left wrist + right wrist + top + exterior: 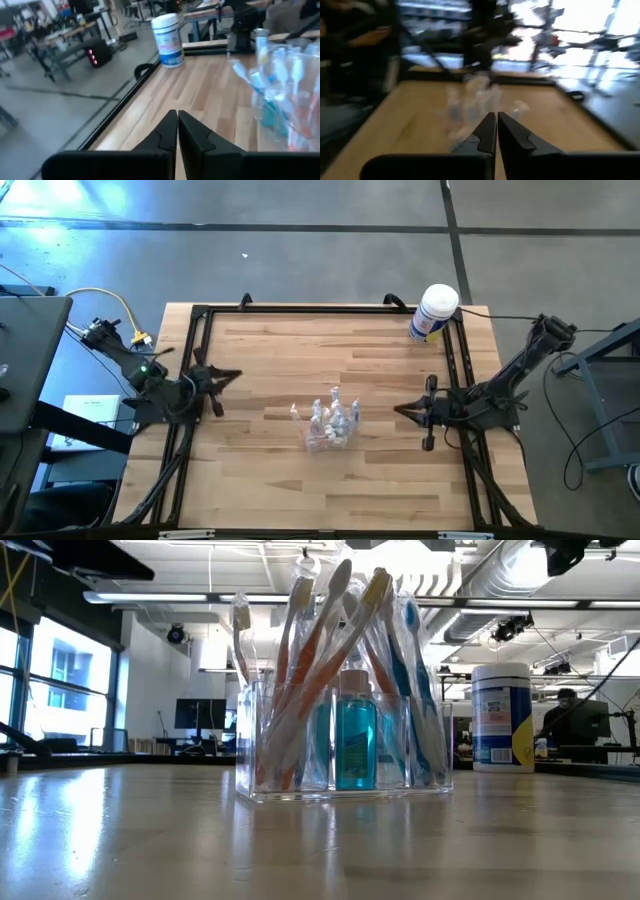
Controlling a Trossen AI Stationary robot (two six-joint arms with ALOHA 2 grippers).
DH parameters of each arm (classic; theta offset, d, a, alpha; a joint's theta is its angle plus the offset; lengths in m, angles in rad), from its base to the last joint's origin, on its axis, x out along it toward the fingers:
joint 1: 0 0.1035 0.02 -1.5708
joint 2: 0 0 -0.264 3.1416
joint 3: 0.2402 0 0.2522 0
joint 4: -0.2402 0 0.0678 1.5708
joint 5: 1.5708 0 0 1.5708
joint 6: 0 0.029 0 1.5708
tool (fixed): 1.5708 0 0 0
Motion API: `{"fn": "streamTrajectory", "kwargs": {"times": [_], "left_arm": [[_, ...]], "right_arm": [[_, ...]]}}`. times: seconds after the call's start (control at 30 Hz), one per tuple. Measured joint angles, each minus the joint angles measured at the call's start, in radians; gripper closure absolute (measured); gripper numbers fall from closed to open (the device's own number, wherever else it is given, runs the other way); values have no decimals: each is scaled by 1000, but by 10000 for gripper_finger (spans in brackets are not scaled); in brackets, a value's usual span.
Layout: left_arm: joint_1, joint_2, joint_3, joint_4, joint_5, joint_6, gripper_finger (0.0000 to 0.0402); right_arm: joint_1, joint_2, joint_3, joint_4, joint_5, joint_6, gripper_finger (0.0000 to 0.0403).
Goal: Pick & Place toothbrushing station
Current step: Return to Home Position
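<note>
Right pincer [497, 117]; station [330, 427] upright, likely crosswise

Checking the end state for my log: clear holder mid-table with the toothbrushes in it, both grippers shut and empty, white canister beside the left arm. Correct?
Not quite: the white canister stands at a corner of the table on the right arm's side, as the high view shows. The rest holds.

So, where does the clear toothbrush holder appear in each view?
High view: clear holder in the middle.
Low view: holder centre, close.
Left wrist view: holder beyond left pincer, partly cropped.
Right wrist view: holder blurred, beyond right pincer.
Shared landmark: white canister, absent only from right wrist view.
</note>
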Motion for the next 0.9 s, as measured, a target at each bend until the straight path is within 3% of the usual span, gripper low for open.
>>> {"fn": "streamTrajectory", "kwargs": {"times": [0.13, 0.27, 0.47, 0.7, 0.9], "left_arm": [[54, -147, -2, -118, 90, -95, 399], [107, -265, -25, -126, 165, -120, 399], [146, -370, -118, -40, 187, -104, 399], [153, -389, -267, 191, 209, 1, 399], [153, -388, -343, 241, 197, 8, 399]], "right_arm": [[-99, -101, 0, -186, -282, 57, 399], [-184, -142, 0, -234, -465, 51, 400], [-290, -171, -85, -168, -620, 30, 400], [-362, -272, -295, 41, -691, 32, 400], [-405, -404, -410, 87, -756, 57, 400]]}}
